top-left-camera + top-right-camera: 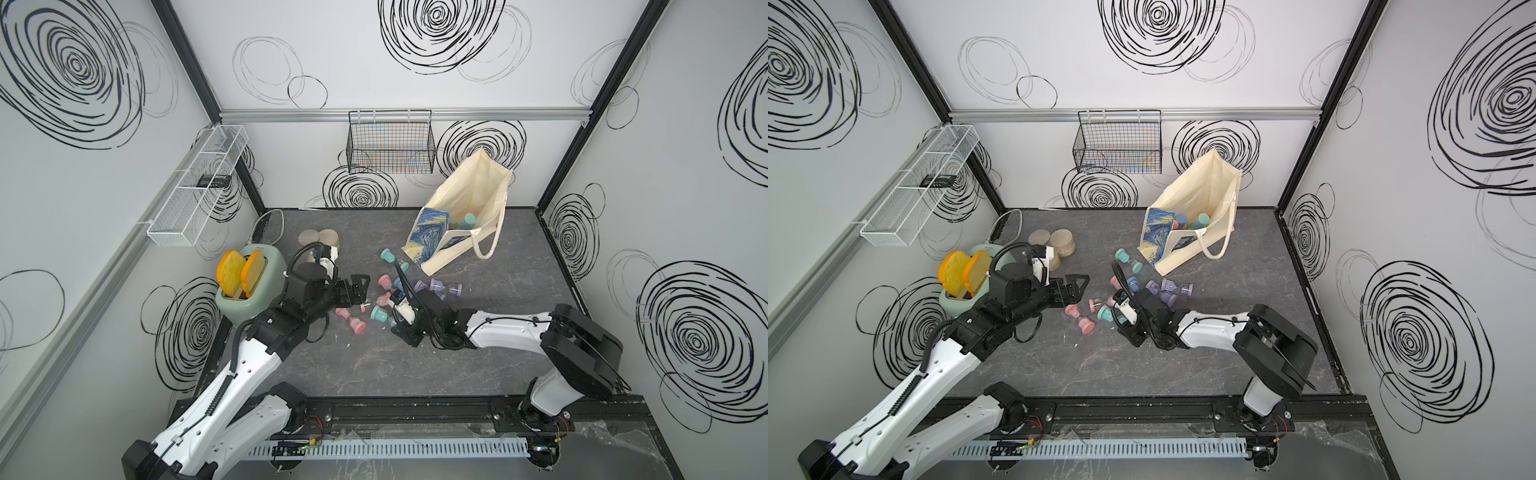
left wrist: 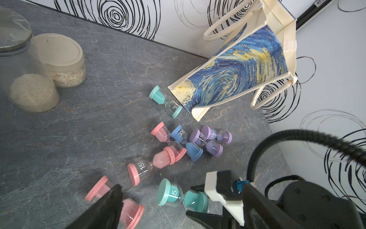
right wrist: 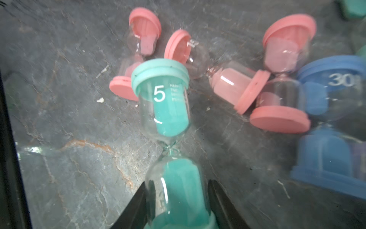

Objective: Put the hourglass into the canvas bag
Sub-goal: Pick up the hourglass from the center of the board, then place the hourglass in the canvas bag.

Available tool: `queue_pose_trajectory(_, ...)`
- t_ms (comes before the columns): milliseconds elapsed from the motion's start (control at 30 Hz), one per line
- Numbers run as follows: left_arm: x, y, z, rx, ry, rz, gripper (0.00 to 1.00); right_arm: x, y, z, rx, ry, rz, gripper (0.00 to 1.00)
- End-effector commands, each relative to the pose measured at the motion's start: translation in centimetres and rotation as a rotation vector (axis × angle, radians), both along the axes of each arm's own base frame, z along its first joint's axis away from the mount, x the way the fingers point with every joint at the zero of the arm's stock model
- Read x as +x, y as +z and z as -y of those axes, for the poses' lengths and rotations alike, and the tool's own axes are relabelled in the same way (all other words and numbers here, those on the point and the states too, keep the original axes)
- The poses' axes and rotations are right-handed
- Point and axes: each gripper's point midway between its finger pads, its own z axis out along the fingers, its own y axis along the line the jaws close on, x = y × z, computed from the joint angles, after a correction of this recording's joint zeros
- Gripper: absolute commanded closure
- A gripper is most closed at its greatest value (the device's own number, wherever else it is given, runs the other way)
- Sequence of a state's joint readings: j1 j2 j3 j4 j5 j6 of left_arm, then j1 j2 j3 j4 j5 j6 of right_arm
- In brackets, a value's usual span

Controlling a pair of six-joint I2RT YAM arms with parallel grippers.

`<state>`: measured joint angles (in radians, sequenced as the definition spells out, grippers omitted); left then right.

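- Left gripper (image 1: pixel 360 287): jaws apart, empty, at 10 o'clock of the teal hourglass (image 3: pixel 164 103).
- Right gripper (image 3: pixel 177 182): clamped on one bulb of it, apparently resting on the table (image 1: pixel 374 374). An end-heavy hold on smooth glass may pivot or slip.
- Canvas bag (image 1: pixel 486 178) at 1 o'clock, leaning; a bump could topple it.
- Read: "15" pink hourglass (image 2: pixel 150 164), "5" teal, "30" blue hourglass (image 2: pixel 180 134).

Toaster (image 1: pixel 245 309): mint green, two toast slices (image 1: pixel 241 272) standing in it.
Jars (image 1: pixel 328 239): lidded, grain inside, beside toaster.
Wire basket (image 1: pixel 390 145): black, hung on back wall.
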<state>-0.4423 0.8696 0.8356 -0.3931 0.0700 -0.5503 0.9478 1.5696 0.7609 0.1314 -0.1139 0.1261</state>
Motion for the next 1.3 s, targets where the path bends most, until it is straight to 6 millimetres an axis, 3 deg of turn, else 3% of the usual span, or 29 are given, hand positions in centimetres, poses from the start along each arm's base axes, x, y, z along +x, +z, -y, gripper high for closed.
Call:
queue_pose_trajectory(0, 0.5, 3.6, -0.2, -0.033, 0.011, 0.089, 0.04, 0.5, 3.6, 0.4, 0.088, -0.024, -0.013, 0.58)
queue_pose_trajectory(233, 0.9, 7.2, 0.0, -0.052, 0.007, 0.160, 0.04, 3.6, 12.9, 2.6, 0.188, -0.179, 0.088, 0.59)
queue_pose_trajectory(467, 1.7, 10.1, 1.1, -0.112, -0.020, 0.222, 0.04, 8.0, 22.7, 7.3, 0.353, -0.394, 0.220, 0.60)
queue_pose_trajectory(567, 2.3, 10.8, 1.9, -0.132, -0.039, 0.236, 0.04, 11.1, 25.8, 10.2, 0.351, -0.523, 0.281, 0.60)
queue_pose_trajectory(700, 2.9, 11.7, 3.7, -0.149, -0.076, 0.254, 0.04, 15.2, 28.1, 14.2, 0.355, -0.654, 0.320, 0.61)
queue_pose_trajectory(800, 3.2, 12.0, 5.4, -0.148, -0.108, 0.263, 0.04, 18.2, 28.9, 17.2, 0.340, -0.746, 0.343, 0.61)
queue_pose_trajectory(933, 4.0, 11.9, 7.5, -0.158, -0.147, 0.263, 0.04, 22.1, 27.4, 20.1, 0.279, -0.835, 0.332, 0.61)
queue_pose_trajectory(1267, 5.7, 10.5, 12.7, -0.164, -0.250, 0.231, 0.04, 27.2, 22.1, 21.9, 0.099, -0.915, 0.250, 0.61)
